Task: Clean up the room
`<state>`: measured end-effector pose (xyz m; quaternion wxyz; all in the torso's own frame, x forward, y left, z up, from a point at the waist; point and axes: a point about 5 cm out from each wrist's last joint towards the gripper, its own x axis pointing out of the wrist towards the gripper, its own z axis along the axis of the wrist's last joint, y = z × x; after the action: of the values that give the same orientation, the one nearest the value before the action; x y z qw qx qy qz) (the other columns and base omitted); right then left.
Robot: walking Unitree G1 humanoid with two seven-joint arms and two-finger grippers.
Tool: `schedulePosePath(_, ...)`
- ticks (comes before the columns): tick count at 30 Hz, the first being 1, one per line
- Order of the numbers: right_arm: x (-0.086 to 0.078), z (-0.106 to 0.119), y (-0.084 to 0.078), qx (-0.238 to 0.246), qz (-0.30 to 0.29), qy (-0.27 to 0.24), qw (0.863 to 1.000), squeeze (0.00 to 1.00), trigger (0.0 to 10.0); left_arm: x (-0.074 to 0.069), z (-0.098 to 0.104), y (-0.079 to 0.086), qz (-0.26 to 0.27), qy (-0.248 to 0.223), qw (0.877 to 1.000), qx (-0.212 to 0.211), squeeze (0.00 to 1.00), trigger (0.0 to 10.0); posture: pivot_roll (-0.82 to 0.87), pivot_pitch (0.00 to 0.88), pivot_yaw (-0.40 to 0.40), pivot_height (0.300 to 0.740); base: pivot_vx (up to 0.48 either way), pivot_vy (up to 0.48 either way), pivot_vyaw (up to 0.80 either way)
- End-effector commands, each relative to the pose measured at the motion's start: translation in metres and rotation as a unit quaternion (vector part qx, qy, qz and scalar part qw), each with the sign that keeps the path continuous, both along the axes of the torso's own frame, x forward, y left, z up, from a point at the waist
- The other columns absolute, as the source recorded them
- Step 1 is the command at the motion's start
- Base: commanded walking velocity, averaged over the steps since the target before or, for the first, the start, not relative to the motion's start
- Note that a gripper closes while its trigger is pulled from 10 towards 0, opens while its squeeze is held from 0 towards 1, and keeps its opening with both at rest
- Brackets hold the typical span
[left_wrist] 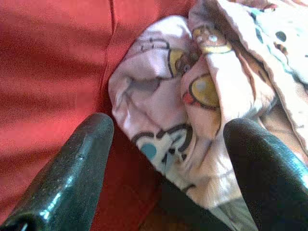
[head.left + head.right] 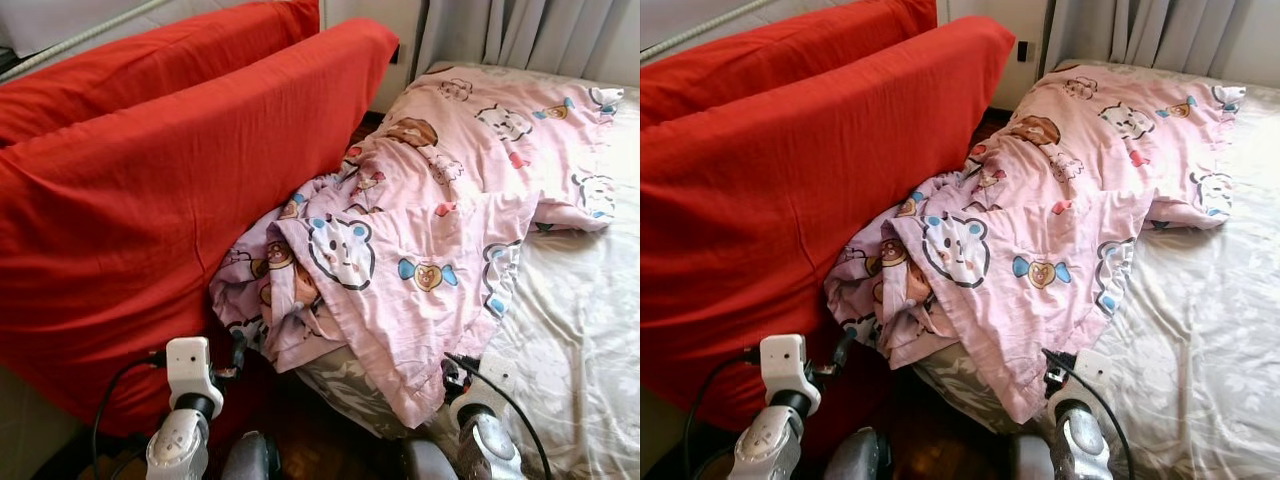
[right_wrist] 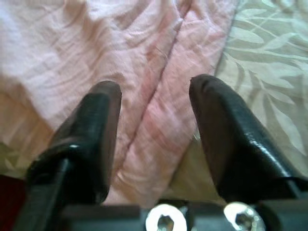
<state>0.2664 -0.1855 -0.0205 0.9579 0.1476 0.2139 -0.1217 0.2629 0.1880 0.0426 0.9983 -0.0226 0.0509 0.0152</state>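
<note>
A pink cartoon-print blanket (image 2: 430,230) lies crumpled across the bed (image 2: 580,340), and its bunched end hangs over the bed's left edge. My left gripper (image 1: 168,125) is open, low by the red cushion, with the hanging blanket bundle (image 1: 192,96) just beyond its fingertips. At the bed's near edge my right gripper (image 3: 158,84) is open, and the blanket's lower corner (image 3: 144,120) lies between and under its fingers. In the left eye view that corner (image 2: 420,400) lies just left of the right gripper (image 2: 480,400).
Two big red cushions (image 2: 150,200) lean along the left, close to my left arm (image 2: 190,400). The bed carries a pale leaf-patterned sheet (image 3: 269,57). Dark wooden floor (image 2: 320,440) shows between cushions and bed. Grey curtains (image 2: 520,30) hang behind.
</note>
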Motion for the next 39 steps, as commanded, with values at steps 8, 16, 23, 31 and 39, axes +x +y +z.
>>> schedulePosePath(8, 0.004, 0.0, 0.002, 0.008, -0.003, 0.016, 1.0, 0.0, 10.0, -0.004, 0.009, 0.002, -0.005, -0.011, 1.0, 0.013, 0.0, 10.0, 0.0, 0.236, 0.061, 0.626, 0.0, 0.0, 0.0)
schedulePosePath(16, 0.012, 0.006, 0.001, 0.008, 0.002, 0.014, 1.0, 0.0, 10.0, -0.021, 0.014, 0.001, -0.005, -0.016, 1.0, 0.014, 0.0, 10.0, 0.03, 0.285, 0.057, 0.626, 0.0, 0.0, 0.0)
schedulePosePath(23, 0.021, 0.013, 0.005, 0.017, 0.027, 0.002, 1.0, 0.0, 10.0, -0.036, 0.026, 0.0, -0.005, -0.022, 1.0, 0.016, 0.0, 10.0, 0.06, 0.325, 0.056, 0.626, 0.0, 0.0, 0.0)
schedulePosePath(31, 0.028, 0.019, 0.001, 0.011, 0.004, -0.004, 1.0, 0.0, 10.0, -0.046, 0.027, 0.003, -0.001, -0.004, 1.0, 0.021, 0.0, 10.0, 0.07, 0.348, 0.058, 0.626, 0.0, 0.0, 0.0)
schedulePosePath(39, 0.025, 0.021, -0.01, 0.005, -0.03, -0.026, 0.999, 0.95, 10.0, -0.048, 0.028, 0.003, 0.002, 0.003, 1.0, 0.022, 0.0, 10.0, 0.06, 0.348, 0.054, 0.626, 0.0, 0.0, 0.0)
